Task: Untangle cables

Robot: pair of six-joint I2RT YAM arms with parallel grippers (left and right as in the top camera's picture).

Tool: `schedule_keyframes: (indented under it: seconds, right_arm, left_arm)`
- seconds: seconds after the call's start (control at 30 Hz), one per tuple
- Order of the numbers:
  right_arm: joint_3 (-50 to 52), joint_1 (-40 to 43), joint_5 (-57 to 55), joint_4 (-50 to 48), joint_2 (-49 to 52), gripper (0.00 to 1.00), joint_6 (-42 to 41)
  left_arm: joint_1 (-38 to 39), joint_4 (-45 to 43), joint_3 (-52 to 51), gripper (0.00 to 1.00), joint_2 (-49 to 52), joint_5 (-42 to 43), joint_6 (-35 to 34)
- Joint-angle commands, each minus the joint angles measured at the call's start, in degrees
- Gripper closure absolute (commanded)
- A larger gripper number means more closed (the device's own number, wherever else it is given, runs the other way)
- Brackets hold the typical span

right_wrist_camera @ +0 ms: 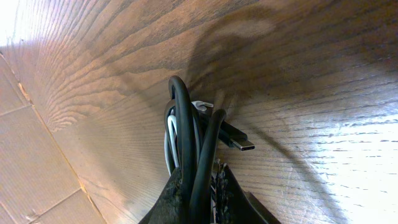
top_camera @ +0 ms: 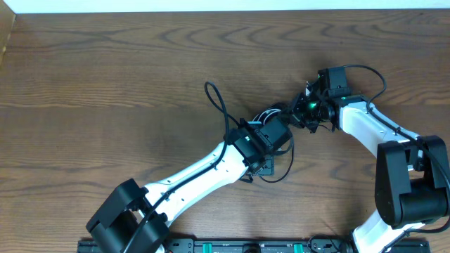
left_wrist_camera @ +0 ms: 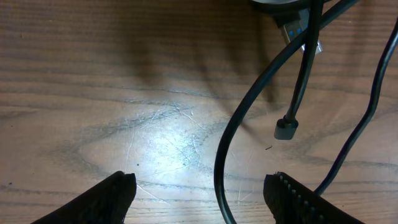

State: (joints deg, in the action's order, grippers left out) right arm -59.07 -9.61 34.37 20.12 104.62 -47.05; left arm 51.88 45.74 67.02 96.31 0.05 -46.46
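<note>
L gripper (left_wrist_camera: 198, 190) wide open, gripping nothing; 1 black cable (left_wrist_camera: 231, 124) runs btwn its fingers. R gripper (right_wrist_camera: 198, 186) clamped on bundle (right_wrist_camera: 185, 124) of black + white cables.

We see a dark brown wood-grain tabletop (top_camera: 105, 84) filling nearly every view, its grain running in long wavy bands crossed by fine pale scratches. Along its far edge runs a narrow white strip (top_camera: 211, 5) — wall or floor, we cannot tell. A tan tiled floor (right_wrist_camera: 31, 155) borders the wood at one side. Light pools in a bright glare patch (left_wrist_camera: 161, 134) on the wood.
</note>
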Motion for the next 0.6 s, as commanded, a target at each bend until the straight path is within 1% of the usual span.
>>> schedule_keyframes:
  seconds: [0.0,0.27,0.47,0.5,0.53,0.57]
  right_arm:
    - [0.3,0.0,-1.3,0.0,0.2,0.99,0.9]
    - [0.3,0.0,-1.3,0.0,0.2,0.99,0.9]
    - [0.3,0.0,-1.3,0.0,0.2,0.99,0.9]
    - [0.3,0.0,-1.3,0.0,0.2,0.99,0.9]
    - [0.3,0.0,-1.3,0.0,0.2,0.99,0.9]
    - [0.3,0.0,-1.3,0.0,0.2,0.99,0.9]
  left_arm:
    - [0.1,-0.1,-0.5,0.28,2.4,-0.7,0.3]
    - [0.1,-0.7,-0.5,0.29,8.0,-0.7,0.3]
    - [-1.5,0.0,-0.5,0.3,7.4,-1.0,0.7]
    - [-2.2,0.4,-0.5,0.32,7.1,-1.0,0.9]
    - [-3.0,0.9,-0.5,0.38,6.8,-1.0,1.3]
    - [-3.9,1.4,-0.5,0.48,6.4,-1.0,1.9]
